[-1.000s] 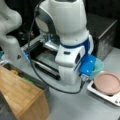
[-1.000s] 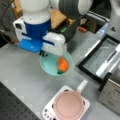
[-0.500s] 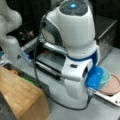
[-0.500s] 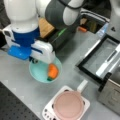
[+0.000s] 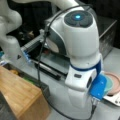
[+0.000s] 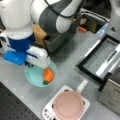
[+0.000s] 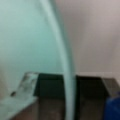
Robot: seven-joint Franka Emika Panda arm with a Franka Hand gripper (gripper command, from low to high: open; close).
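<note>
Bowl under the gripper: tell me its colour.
Pale teal bowl, clearest in a front view.

We've got the gripper [image 6: 30, 65] down over the bowl's [image 6: 35, 77] rim on a front view's left; the carrot [image 6: 48, 75] lies inside that bowl, toward its right side; below and right of the bowl sits the pan [image 6: 68, 106] on the small stove [image 6: 47, 112]; the tray [image 6: 100, 62] lies at the right, well apart from the bowl; the wooden block [image 5: 17, 95] sits at the bottom left in a front view.
</note>
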